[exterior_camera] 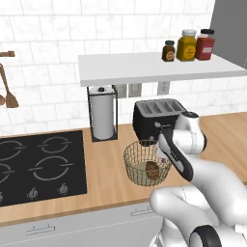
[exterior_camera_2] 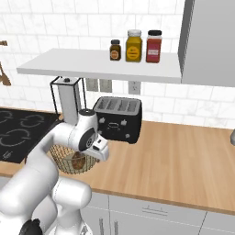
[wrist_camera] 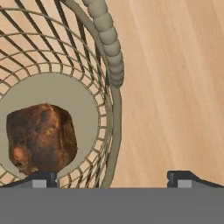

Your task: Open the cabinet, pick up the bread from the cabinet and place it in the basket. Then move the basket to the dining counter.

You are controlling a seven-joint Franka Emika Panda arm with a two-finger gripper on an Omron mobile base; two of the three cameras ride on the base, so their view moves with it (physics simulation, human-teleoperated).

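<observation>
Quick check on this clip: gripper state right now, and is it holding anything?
Gripper: open, holding nothing; its fingertips straddle the basket rim, with the bread lying loose on the basket's bottom.

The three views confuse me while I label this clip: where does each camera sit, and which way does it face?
Left base view: behind the arm's left, looking forward and down at the basket holding the bread; arm rises lower right.
Right base view: behind the arm's right, facing the toaster and shelf jars; arm rises lower left.
Hand view: on the hand, looking down past the open gripper straddling the basket's rim, fingers at the bottom.
Shared: basket and bread.
</observation>
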